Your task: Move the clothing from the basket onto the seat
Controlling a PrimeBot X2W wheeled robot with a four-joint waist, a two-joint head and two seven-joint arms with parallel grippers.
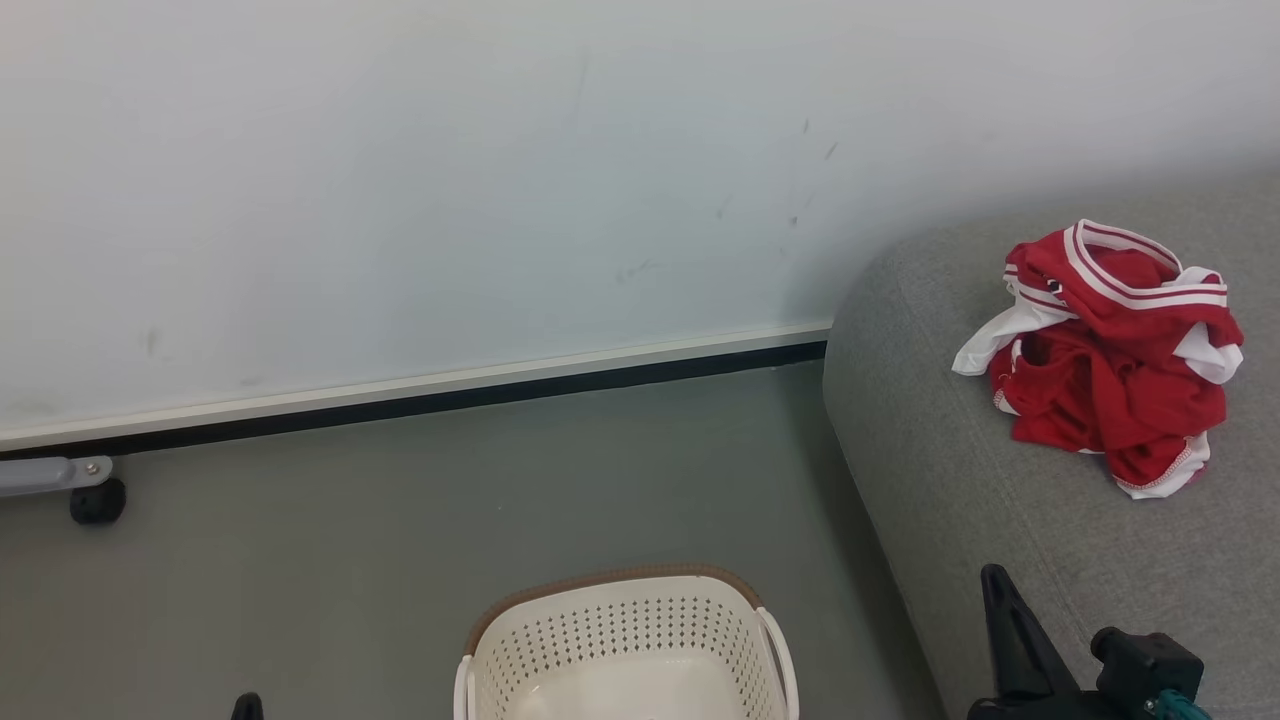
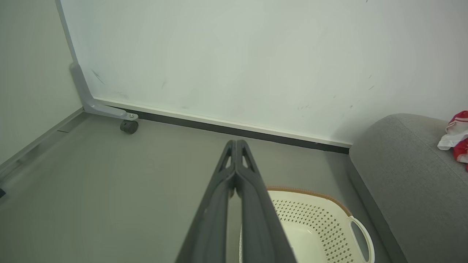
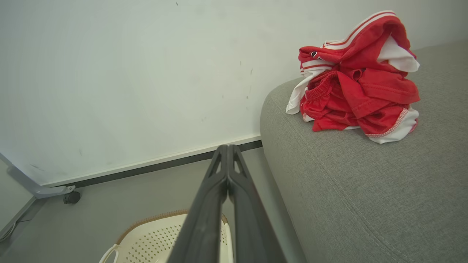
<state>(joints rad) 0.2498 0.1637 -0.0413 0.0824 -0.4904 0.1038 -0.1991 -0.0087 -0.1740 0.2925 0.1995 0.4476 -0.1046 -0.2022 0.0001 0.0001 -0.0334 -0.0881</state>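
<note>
Ahead of both grippers stands a pale wall (image 1: pixel 500 200) with a dark skirting strip (image 1: pixel 450 395) at its foot, above a grey floor (image 1: pixel 400 500). A grey frame leg on a black caster (image 2: pixel 128 126) sits ahead and to the left of the left gripper (image 2: pixel 236 142), well apart from it. The basket (image 2: pixel 310 193) stands on the floor just below and to the right of that gripper's fingers, and below the right gripper (image 3: pixel 227 147). The part of its inside that shows is bare cream plastic.

The seat (image 3: pixel 347 190) rises just to the right of the right gripper. Only open grey fabric lies between that gripper's tips and the clothing (image 3: pixel 358 87).

The clothing lies heaped on the seat, ahead and up to the right of the right gripper, well apart from it. From the left gripper it is far off to the right, at the edge of that wrist view.

Both grippers are clenched, fingers pressed together along their length with nothing between them.

Counted: two grippers, one basket, one seat, one caster, one heap of clothing. The heap is red with white trim, and how many pieces it holds cannot be told.
</note>
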